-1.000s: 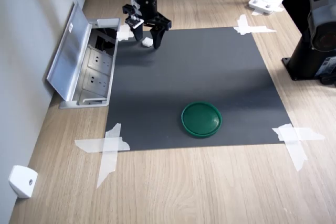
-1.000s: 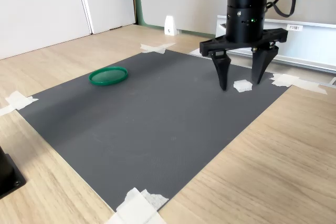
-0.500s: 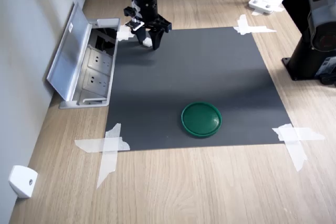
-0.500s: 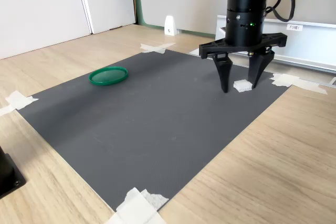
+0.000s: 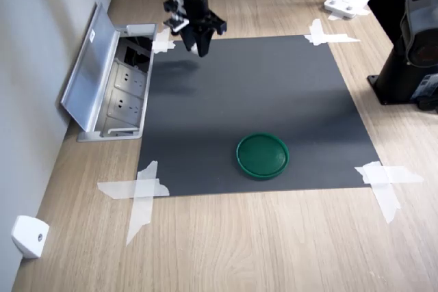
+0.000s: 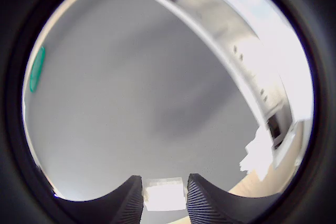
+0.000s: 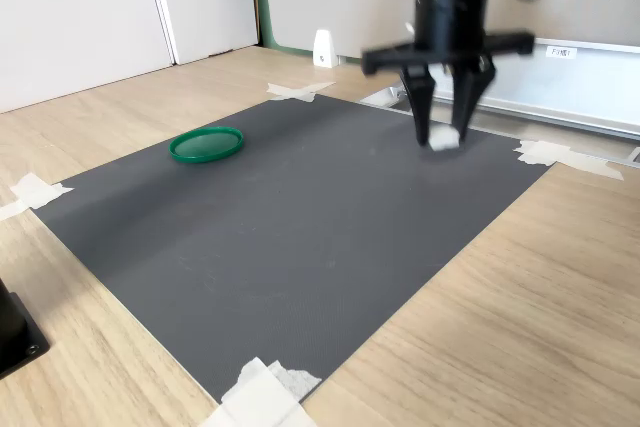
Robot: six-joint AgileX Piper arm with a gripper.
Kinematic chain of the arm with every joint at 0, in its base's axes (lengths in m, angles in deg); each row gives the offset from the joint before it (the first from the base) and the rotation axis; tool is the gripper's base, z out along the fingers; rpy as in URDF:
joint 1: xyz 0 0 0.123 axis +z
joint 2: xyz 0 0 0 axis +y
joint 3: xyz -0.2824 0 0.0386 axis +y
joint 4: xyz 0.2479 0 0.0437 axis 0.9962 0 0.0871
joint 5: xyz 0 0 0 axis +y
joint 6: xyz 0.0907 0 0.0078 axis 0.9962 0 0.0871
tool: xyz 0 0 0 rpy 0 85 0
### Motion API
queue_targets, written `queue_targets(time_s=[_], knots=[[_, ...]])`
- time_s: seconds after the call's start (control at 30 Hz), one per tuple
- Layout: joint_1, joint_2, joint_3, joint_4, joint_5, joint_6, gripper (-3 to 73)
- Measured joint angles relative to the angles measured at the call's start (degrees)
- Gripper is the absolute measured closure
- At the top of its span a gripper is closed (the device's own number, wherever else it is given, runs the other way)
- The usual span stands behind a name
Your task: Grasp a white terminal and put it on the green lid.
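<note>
Gripper (image 7: 441, 137) pinching white terminal (image 7: 441, 140) between fingertips, clear of dark mat (image 5: 274, 94), near mat's far corner. Lifted so carry clears mat. Green lid (image 5: 262, 154) well apart, bare, awaiting drop.

white terminal (image 7: 441, 138) – pinched, lifted, green lid (image 5: 262, 155) – flat

A dark grey rectangular mat (image 5: 253, 100) lies on the wooden table (image 5: 274, 251) (white tape strips (image 5: 140, 193) pinning its corners).
</note>
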State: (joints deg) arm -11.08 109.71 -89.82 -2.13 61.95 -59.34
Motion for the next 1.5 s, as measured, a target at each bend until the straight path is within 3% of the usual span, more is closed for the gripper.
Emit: queue_targets(time_s=[0.43,0.7,1.13,1.5], knots=[[23.7,-15.8,3.2,2.1,7.5,13.2,38.0],[35.4,-18.4,17.3,0.6,1.7,19.3,38.0],[38.1,-17.5,31.2,-2.0,-14.7,23.0,38.0],[38.1,-13.1,31.6,-1.5,-19.3,21.8,38.0]])
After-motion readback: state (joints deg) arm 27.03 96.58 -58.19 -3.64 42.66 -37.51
